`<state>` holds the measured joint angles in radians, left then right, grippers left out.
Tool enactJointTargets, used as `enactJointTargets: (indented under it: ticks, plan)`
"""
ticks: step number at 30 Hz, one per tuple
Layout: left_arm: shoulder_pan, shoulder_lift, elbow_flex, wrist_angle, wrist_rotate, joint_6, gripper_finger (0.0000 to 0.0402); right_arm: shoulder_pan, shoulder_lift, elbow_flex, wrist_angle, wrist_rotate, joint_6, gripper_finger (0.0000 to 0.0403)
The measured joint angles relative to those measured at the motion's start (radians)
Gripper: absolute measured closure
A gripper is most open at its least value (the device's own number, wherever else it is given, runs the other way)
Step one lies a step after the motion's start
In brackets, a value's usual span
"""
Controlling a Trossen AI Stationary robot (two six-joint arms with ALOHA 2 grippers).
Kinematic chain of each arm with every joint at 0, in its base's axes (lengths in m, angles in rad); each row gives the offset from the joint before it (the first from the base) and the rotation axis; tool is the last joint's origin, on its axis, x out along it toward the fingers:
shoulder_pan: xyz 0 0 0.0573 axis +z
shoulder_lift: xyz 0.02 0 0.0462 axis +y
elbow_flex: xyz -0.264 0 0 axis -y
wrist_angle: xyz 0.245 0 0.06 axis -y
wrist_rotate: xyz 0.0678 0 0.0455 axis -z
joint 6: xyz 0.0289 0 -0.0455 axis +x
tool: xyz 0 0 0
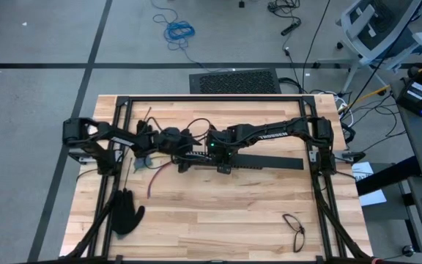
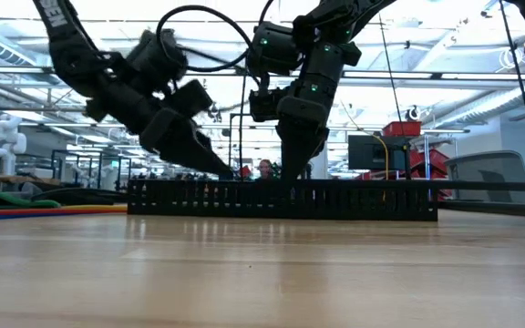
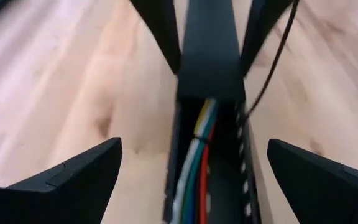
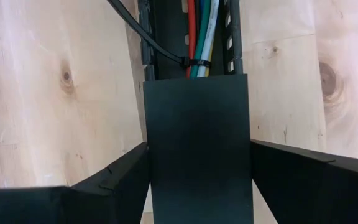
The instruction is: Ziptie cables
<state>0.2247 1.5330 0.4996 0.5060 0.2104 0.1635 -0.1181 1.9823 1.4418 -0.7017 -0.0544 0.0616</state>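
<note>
A long black slotted channel [image 2: 281, 199] lies on the wooden table. In it run the cables [image 4: 202, 37], red, green, blue and white. A thin black ziptie [image 4: 194, 63] loops around them, and its tail runs off over the channel wall. A flat black cover strip [image 4: 197, 149] lies over the channel, with my right gripper [image 4: 197, 186] shut on it. My left gripper [image 3: 194, 177] stands open at the channel's uncovered end [image 3: 197, 155], one finger on each side, touching nothing. In the high view, my left gripper [image 1: 184, 158] and my right gripper [image 1: 223, 163] are close together. My right gripper pinches the cover strip by its two long edges [image 4: 149, 155] between its two fingers, a little back from the strip's end [image 4: 197, 81]. The fingers come steeply from above and lie across the strip. The strip lies lengthwise over the channel.
A black metal frame [image 1: 123, 103] borders the table. A black glove [image 1: 127, 213] lies near the front left, and a loose red wire [image 1: 152, 182] beside it. A dark loop [image 1: 295, 229] lies at the front right. More coloured cables [image 2: 25, 208] lie at the table's left.
</note>
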Motion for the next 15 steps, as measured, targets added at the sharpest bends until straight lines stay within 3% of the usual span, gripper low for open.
enactJointTargets:
  ticks: [7,15]
  plan:
    - [0.021,0.109,0.073,0.004,0.153,-0.019,0.0004,0.000,0.000,0.000,0.001,0.000,-0.002,0.0156]
    - [0.004,0.188,0.113,0.010,0.162,-0.027,0.0004,0.000,0.000,0.000,0.005,0.000,-0.003,0.0156]
